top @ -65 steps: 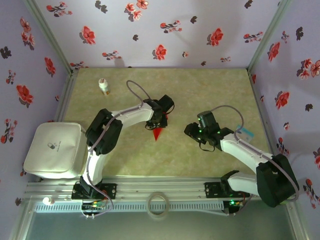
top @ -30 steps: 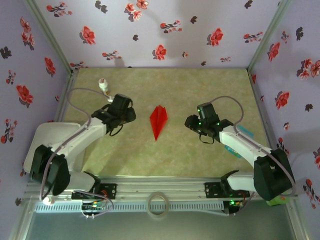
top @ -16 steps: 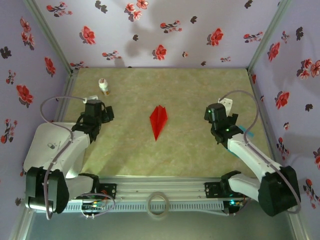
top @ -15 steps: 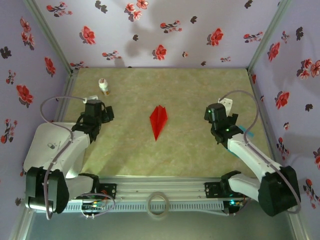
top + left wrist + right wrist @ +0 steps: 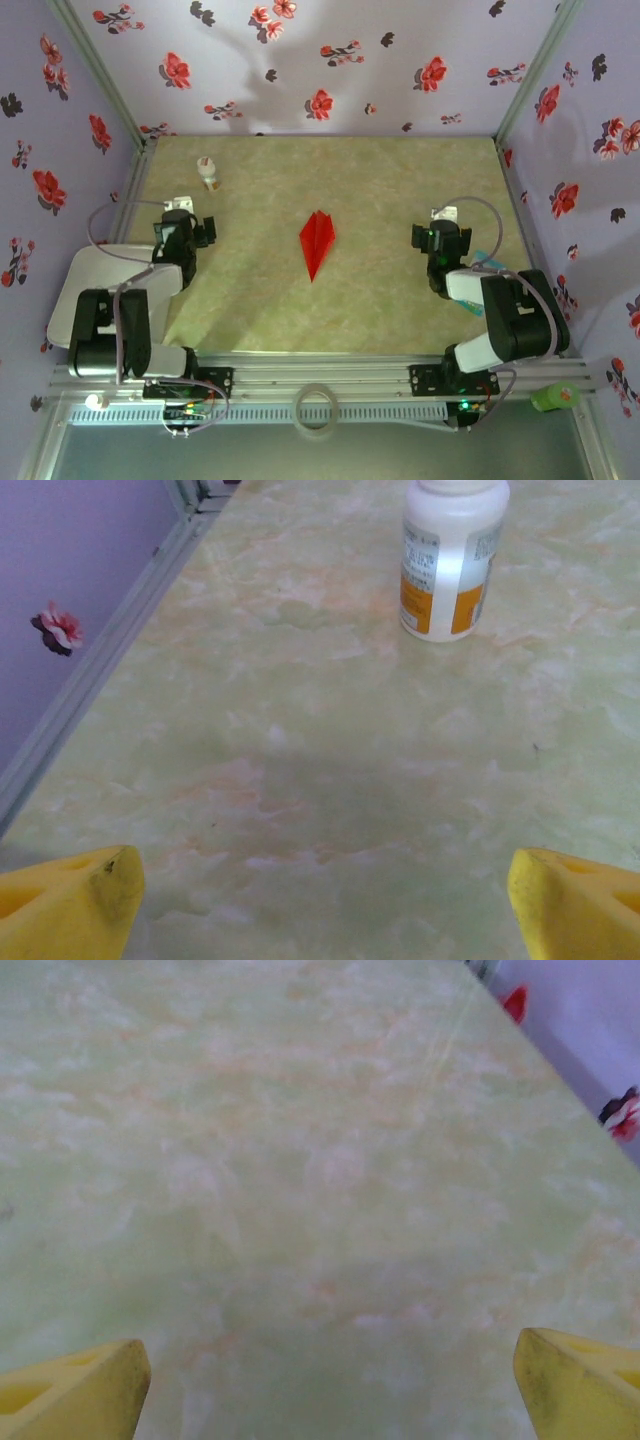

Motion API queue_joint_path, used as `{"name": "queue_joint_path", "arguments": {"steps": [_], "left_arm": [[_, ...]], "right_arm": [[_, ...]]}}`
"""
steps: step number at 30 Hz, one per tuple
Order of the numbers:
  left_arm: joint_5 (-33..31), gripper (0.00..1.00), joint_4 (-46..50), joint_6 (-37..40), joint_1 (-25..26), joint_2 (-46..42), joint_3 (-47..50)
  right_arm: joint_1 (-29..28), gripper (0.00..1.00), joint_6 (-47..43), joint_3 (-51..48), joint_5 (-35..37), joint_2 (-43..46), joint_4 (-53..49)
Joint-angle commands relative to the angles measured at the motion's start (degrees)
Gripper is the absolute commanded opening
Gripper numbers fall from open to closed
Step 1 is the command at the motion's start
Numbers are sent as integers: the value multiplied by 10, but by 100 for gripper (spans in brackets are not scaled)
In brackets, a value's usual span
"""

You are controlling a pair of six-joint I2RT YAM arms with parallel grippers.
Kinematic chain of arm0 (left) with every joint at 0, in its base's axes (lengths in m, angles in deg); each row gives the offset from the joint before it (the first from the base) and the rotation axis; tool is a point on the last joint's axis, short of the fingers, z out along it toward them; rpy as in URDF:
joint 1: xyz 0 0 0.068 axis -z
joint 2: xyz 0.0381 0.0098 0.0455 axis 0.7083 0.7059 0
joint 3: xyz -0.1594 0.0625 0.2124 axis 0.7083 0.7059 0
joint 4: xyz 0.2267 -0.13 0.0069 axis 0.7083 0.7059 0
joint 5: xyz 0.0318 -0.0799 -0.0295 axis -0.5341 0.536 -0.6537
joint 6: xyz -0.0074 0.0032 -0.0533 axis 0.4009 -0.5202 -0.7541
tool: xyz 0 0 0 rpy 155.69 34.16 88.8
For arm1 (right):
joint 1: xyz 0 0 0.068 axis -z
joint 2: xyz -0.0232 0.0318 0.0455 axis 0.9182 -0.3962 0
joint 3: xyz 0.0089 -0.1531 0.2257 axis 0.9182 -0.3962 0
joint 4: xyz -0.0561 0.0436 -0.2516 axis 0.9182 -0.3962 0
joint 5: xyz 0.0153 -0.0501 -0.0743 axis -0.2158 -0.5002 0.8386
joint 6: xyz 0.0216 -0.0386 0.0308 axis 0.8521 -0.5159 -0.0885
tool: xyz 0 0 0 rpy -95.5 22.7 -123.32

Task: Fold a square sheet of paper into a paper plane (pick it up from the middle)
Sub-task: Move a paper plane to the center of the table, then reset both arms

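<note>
White orange-banded bottle (image 5: 452, 555) upright on table (image 5: 300, 730) beyond wide-spread left pincer (image 5: 325, 910)

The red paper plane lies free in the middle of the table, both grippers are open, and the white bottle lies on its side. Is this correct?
Not quite: the white bottle stands upright, as the left wrist view shows. The rest holds: the paper plane lies free in the middle of the table, and the left gripper and right gripper are open.
</note>
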Motion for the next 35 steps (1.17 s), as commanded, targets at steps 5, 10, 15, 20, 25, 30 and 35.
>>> {"name": "queue_joint_path", "arguments": {"steps": [5, 10, 15, 20, 25, 30, 35], "left_arm": [[78, 94, -209, 32, -11, 64, 56], [66, 96, -255, 27, -13, 84, 72], [67, 100, -246, 16, -21, 83, 69], [66, 100, -247, 16, -21, 83, 69], [58, 100, -251, 15, -21, 83, 70], [60, 100, -249, 15, -20, 83, 70], [60, 100, -249, 15, -21, 83, 70]], "right_arm": [[19, 94, 5, -14, -22, -8, 124], [74, 99, 66, -10, -39, -65, 166], [72, 99, 72, -19, -13, -61, 180], [69, 99, 73, -18, 9, -57, 172], [63, 99, 67, -15, 15, -54, 161], [62, 99, 69, -13, 17, -54, 153], [62, 99, 69, -12, 16, -52, 153]]}}
